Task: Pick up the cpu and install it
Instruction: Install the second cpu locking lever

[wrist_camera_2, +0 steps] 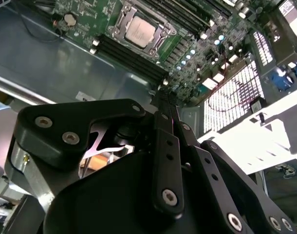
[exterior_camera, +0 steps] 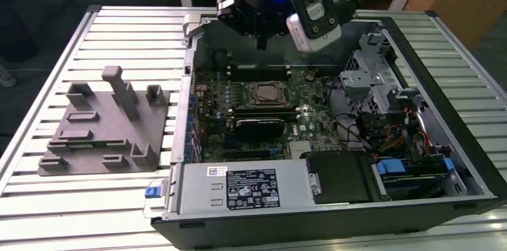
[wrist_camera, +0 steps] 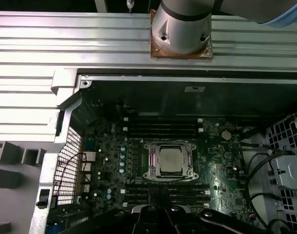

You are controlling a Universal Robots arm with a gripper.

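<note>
while the cpu (wrist_camera: 169,159) sits socketed, the claw (exterior_camera: 260,42) (pressed together, empty) hangs above.

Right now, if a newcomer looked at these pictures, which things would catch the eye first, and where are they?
First comes the open computer case on the slatted table, its green motherboard exposed. The cpu sits in the socket in the middle of the board, its pale silver top bright in both wrist views. The pincer hangs above the case's far edge, and a grey fixture lies at the exterior view's left.
</note>
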